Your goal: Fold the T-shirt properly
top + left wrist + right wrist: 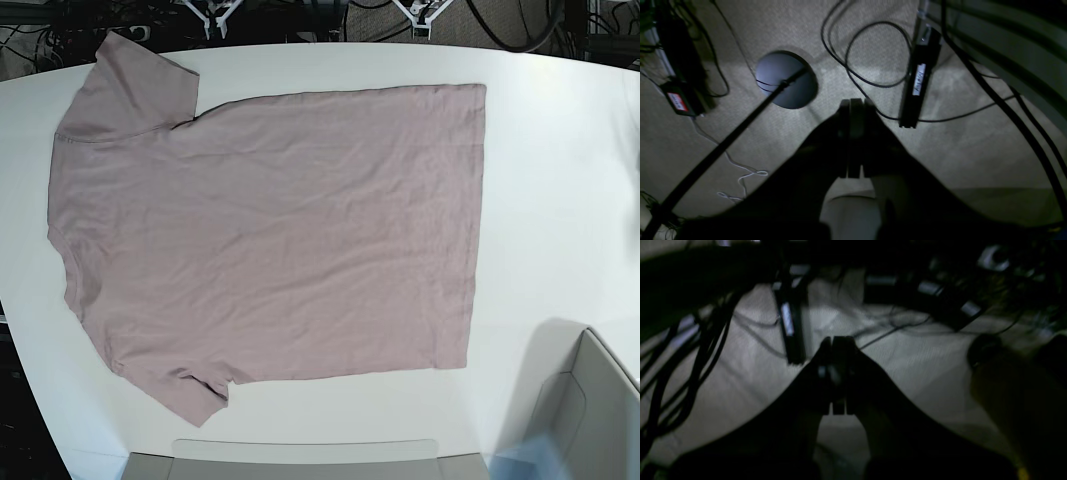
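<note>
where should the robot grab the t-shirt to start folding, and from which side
I'd go for the hem corner of the T-shirt nearest the arms, at the base view's upper right, with the left pincer coming from the arms' side. The shirt lies flat, its hem running nearly straight down to a square corner there, so one edge should pinch up more easily than the wrinkled middle.
</note>
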Controlling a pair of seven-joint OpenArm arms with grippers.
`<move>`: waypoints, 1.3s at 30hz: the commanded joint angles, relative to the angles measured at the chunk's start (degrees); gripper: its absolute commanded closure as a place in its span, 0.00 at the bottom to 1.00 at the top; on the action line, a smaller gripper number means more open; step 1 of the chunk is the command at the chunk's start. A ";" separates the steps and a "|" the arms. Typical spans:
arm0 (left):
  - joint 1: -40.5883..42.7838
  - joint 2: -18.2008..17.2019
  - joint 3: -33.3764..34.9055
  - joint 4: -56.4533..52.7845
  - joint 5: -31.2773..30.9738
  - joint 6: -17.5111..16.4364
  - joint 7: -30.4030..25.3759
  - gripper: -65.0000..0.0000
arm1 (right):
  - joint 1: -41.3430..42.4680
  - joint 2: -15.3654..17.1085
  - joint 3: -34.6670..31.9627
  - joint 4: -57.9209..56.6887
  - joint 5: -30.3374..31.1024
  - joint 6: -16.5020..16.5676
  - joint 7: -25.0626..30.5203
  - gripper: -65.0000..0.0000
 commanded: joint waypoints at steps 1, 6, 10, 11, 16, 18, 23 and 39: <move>0.20 0.29 0.21 0.06 0.25 0.19 -0.19 1.00 | -0.06 -0.05 0.05 0.78 0.22 0.32 0.80 0.99; 0.20 0.73 0.12 1.38 0.25 0.01 -0.28 1.00 | -0.50 0.48 0.05 0.87 0.22 0.32 0.80 0.99; 0.82 0.21 -0.32 4.89 -0.10 0.01 -0.28 1.00 | -1.29 0.39 -0.03 0.87 0.22 0.32 0.71 0.99; 1.52 0.03 -0.32 5.33 -0.10 0.01 -0.28 1.00 | -1.29 0.48 -0.30 0.87 0.22 0.32 0.71 0.99; 4.78 -0.06 -0.32 9.90 -0.10 0.28 -0.28 1.00 | -1.90 1.01 -0.47 1.75 -0.13 0.41 0.80 0.99; 6.53 -0.06 -0.32 12.72 -0.10 0.28 -0.28 1.00 | -3.13 1.54 -0.47 3.77 -0.13 0.49 0.80 0.99; 8.12 -0.06 -0.40 16.67 -0.19 0.19 -0.19 1.00 | -5.51 1.98 -0.47 7.02 -0.13 0.49 0.80 0.99; 13.83 -2.52 -0.49 22.83 -0.36 0.01 1.75 1.00 | -12.45 3.73 -0.47 18.01 0.13 0.49 0.80 0.99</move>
